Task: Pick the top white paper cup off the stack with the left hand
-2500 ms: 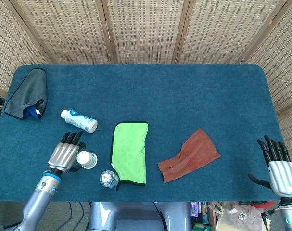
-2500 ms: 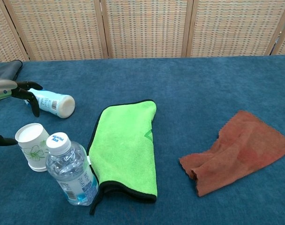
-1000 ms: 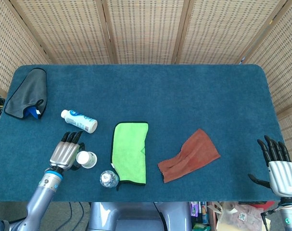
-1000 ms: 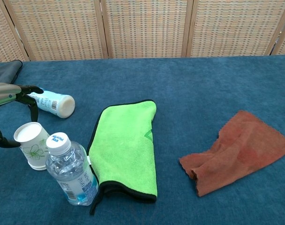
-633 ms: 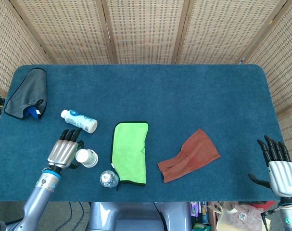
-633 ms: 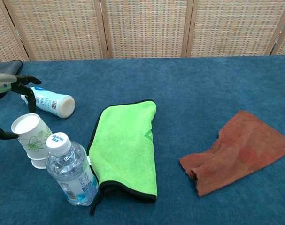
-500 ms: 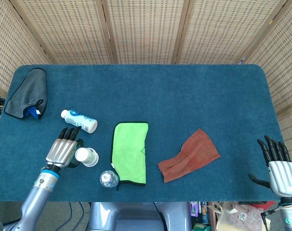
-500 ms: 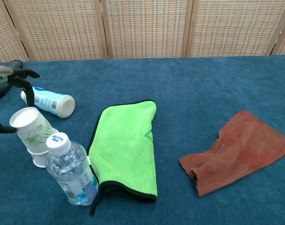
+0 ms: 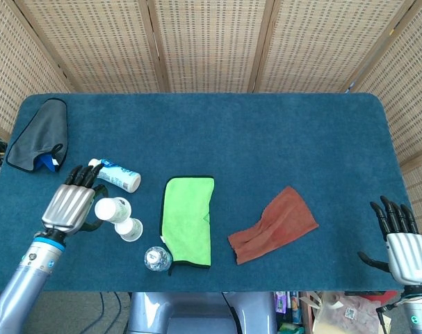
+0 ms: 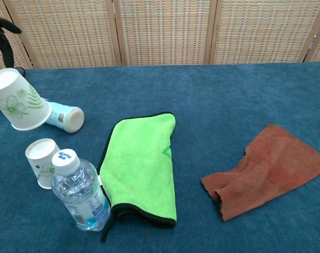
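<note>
My left hand [image 9: 68, 207] grips a white paper cup [image 9: 105, 209] with a green leaf print, held tilted above the table at the front left. In the chest view this lifted cup [image 10: 17, 103] hangs at the left edge, with only dark fingertips [image 10: 0, 26] showing above it. A second white cup [image 9: 132, 229] stands mouth down on the blue table [image 9: 266, 139], just right of and below the held one; in the chest view it [image 10: 42, 161] sits beside the water bottle. My right hand [image 9: 400, 240] rests at the front right corner, fingers spread, holding nothing.
A capped water bottle [image 10: 80, 192] stands right next to the standing cup. A white bottle [image 9: 117, 175] lies on its side behind the left hand. A green cloth [image 9: 190, 219] lies mid-front, a brown cloth [image 9: 273, 224] to its right, a dark grey cloth [image 9: 38, 136] far left.
My left hand has risen and moved back and left, lifting the top cup clear of the lower cup, which stays on the table. The right hand has not moved.
</note>
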Controlling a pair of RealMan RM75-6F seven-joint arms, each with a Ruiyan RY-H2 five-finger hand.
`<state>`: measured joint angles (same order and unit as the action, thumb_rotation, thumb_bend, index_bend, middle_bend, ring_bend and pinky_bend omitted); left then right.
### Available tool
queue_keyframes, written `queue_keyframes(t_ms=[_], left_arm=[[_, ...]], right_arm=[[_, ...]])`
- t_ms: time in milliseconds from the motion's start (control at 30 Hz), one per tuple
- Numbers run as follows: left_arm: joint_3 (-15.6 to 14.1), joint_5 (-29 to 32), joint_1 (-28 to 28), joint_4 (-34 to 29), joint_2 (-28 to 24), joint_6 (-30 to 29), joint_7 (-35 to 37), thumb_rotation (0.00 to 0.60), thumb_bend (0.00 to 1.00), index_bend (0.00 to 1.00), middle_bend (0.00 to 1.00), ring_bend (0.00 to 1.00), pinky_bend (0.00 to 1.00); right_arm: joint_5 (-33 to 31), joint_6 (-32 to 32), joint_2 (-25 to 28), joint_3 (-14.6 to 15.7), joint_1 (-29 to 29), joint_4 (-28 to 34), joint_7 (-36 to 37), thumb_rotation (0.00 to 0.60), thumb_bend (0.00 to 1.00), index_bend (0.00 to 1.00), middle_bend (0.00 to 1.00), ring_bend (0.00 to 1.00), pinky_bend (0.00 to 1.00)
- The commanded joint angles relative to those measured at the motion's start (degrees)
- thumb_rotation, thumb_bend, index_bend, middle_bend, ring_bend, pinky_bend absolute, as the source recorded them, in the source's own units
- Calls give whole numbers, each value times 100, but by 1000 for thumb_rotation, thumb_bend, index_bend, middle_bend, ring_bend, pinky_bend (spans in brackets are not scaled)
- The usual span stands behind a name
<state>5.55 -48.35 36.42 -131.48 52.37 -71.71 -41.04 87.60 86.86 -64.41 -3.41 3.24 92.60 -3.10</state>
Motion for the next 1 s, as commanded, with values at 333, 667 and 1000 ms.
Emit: queue_keyframes(t_ms=[333, 667, 1000], left_arm=[[-151, -160, -257, 726, -567, 533, 881, 600, 239, 431, 0, 0, 0], [-237, -462, -447, 2098, 106, 911, 1714, 600, 240, 431, 0, 0, 0], [-408, -523, -474, 3146, 1019, 1200, 1781, 600, 240, 431, 0, 0, 0]], right_arm=[[5, 13, 2, 5, -10, 26, -39, 600, 117, 0, 0, 0, 0], [-4, -3, -22, 7, -4, 33, -105, 600, 118, 0, 0, 0, 0], [-15, 5, -22, 1, -9, 33, -112, 600, 117, 0, 0, 0, 0]])
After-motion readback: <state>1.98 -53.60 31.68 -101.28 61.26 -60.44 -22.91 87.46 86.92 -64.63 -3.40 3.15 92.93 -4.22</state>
